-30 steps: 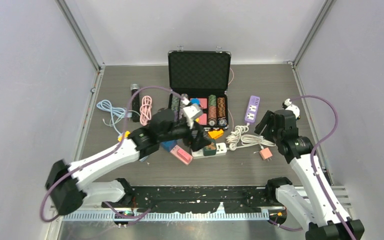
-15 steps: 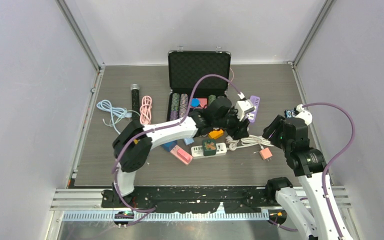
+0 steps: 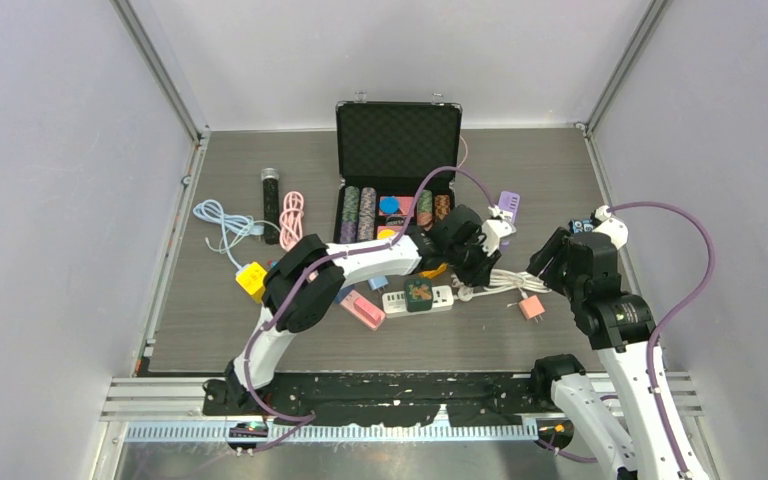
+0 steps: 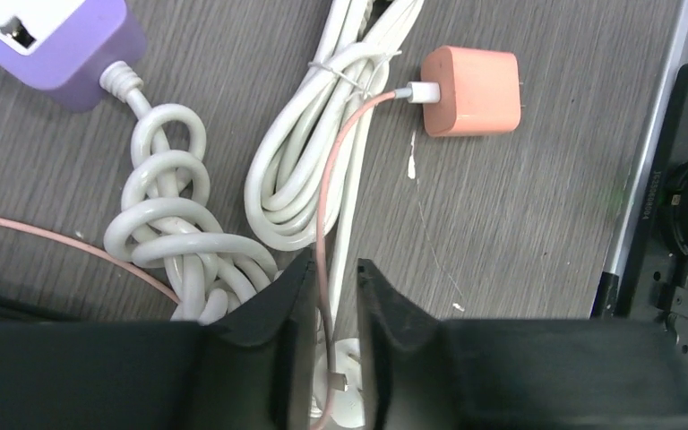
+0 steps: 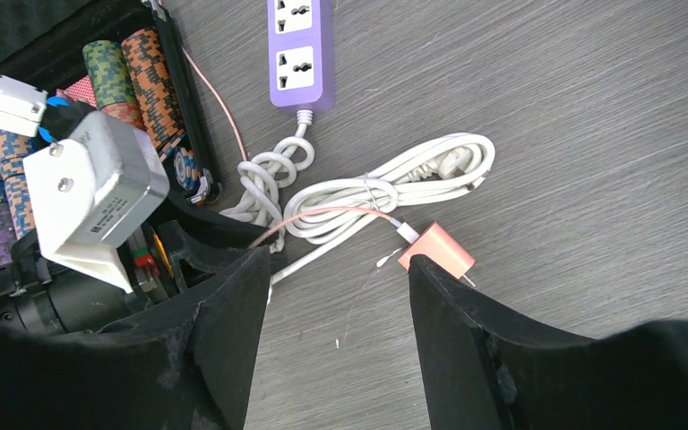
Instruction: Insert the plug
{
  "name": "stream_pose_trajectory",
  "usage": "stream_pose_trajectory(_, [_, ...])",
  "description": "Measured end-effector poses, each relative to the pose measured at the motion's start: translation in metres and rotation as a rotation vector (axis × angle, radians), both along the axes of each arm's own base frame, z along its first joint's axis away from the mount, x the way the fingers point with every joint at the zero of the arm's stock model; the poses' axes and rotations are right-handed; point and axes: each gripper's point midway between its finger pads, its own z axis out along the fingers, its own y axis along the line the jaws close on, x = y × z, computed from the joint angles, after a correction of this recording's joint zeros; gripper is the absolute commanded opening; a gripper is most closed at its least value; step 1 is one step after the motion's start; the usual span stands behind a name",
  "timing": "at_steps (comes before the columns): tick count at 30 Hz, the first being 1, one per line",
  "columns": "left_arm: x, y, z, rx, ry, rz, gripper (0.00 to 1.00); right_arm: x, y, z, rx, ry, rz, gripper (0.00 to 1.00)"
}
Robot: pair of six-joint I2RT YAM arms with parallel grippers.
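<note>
A white plug [image 4: 354, 399] lies prongs-up at the end of the coiled white cable [image 4: 296, 188] that runs from the purple power strip [image 4: 45, 36]. My left gripper [image 4: 333, 264] is down just behind it. Its jaws stand narrow, with a thin pink cable [image 4: 322, 215] running between them. In the top view the plug shows just in front of the left gripper [image 3: 474, 266]. The white power strip [image 3: 432, 297] lies just left of it, with a dark adapter plugged in. My right gripper [image 5: 336, 262] hangs open and empty above bare table, beside the pink charger [image 5: 436, 253].
An open black case [image 3: 398, 140] of poker chips stands behind the left gripper. The pink charger [image 3: 532, 307] lies in front of the right gripper [image 3: 552, 262]. A yellow block [image 3: 251, 279], pink and pale blue cables [image 3: 291, 218] and a black cylinder [image 3: 270, 195] lie at the left.
My left arm swung right from the white power strip to the cable bundle, came down, and its jaws narrowed around the thin pink cable. The right arm shifted slightly and then held still.
</note>
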Motion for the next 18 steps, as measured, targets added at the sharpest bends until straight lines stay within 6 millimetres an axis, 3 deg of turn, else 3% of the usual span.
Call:
stream_pose_trajectory(2, [-0.001,0.002,-0.003,0.011,0.009,0.002,0.00,0.000,0.000,0.000,0.000,0.001,0.000,0.63])
stream_pose_trajectory(11, [-0.007,0.002,0.006,-0.010,0.059,0.011,0.00,0.000,0.001,0.000,0.000,0.000,0.008,0.64])
stream_pose_trajectory(13, [-0.006,0.005,0.019,-0.032,0.064,0.015,0.00,0.002,0.006,0.001,0.013,-0.009,0.031,0.64])
stream_pose_trajectory(18, [-0.004,0.013,0.074,-0.119,0.037,0.023,0.00,0.008,0.026,-0.011,0.060,-0.023,0.141,0.62])
